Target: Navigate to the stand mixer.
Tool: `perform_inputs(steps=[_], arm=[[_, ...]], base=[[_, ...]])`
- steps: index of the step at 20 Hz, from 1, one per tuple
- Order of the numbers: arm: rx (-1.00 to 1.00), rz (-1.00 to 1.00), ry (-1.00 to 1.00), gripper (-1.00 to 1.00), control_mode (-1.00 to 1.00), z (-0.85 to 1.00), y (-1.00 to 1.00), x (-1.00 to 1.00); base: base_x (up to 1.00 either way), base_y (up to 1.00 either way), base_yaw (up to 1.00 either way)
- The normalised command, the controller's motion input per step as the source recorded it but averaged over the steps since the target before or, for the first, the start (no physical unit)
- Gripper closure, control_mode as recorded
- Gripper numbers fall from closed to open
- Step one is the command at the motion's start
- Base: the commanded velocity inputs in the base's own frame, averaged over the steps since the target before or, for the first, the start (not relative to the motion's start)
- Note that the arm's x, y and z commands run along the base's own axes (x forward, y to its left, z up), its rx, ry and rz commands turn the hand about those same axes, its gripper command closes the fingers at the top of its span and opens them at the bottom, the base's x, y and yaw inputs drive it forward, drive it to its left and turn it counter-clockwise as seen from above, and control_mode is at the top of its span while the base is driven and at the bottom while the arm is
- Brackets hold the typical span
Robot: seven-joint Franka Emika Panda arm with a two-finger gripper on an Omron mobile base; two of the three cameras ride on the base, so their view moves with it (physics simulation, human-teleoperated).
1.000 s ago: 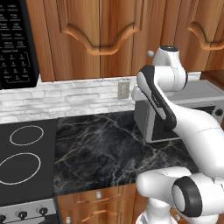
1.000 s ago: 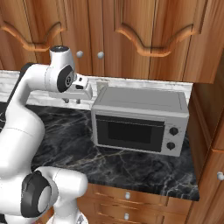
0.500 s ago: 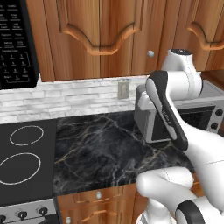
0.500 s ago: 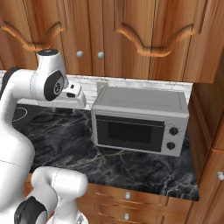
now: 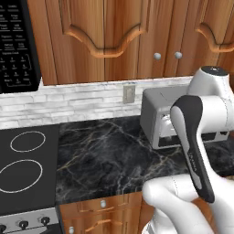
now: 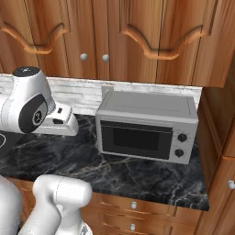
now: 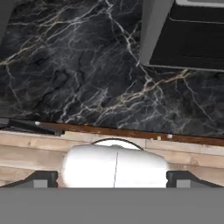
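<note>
Left base view, far left: black microwave panel [image 5: 16, 45] at upper left, with the cooktop [image 5: 25, 169] below it showing two ring burners. Center: black marble counter [image 5: 105, 157] under the white tile backsplash [image 5: 68, 100], wall outlet [image 5: 129, 93] on it, wood cabinets [image 5: 114, 36] across the top. Right of center: grey toaster oven [image 5: 160, 114] on the counter, partly hidden by the white arm [image 5: 201, 132] at the right edge.

Right base view: arm's wrist section [image 6: 32, 108] at left-middle, toaster oven [image 6: 147, 124] at center with two knobs [image 6: 181, 144] on its right side, wood side panel [image 6: 220, 151] at the right.

Hand view: marble counter top-left, toaster oven's dark door [image 7: 188, 37] at upper right, wood floor along the bottom. Gripper fingertips can be made out at bottom left and bottom right, set well apart, so the gripper is open. No stand mixer is visible in these frames.
</note>
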Motion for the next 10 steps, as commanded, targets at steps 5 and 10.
perform_inputs(steps=[5, 10], arm=[[0.00, 0.00, 0.00, -1.00, 1.00, 0.00, 0.00, -0.17], [0.00, 0.00, 0.00, -1.00, 1.00, 0.00, 0.00, 0.00]], base=[[-0.72, 0.02, 0.00], [-0.82, 0.32, 0.47]])
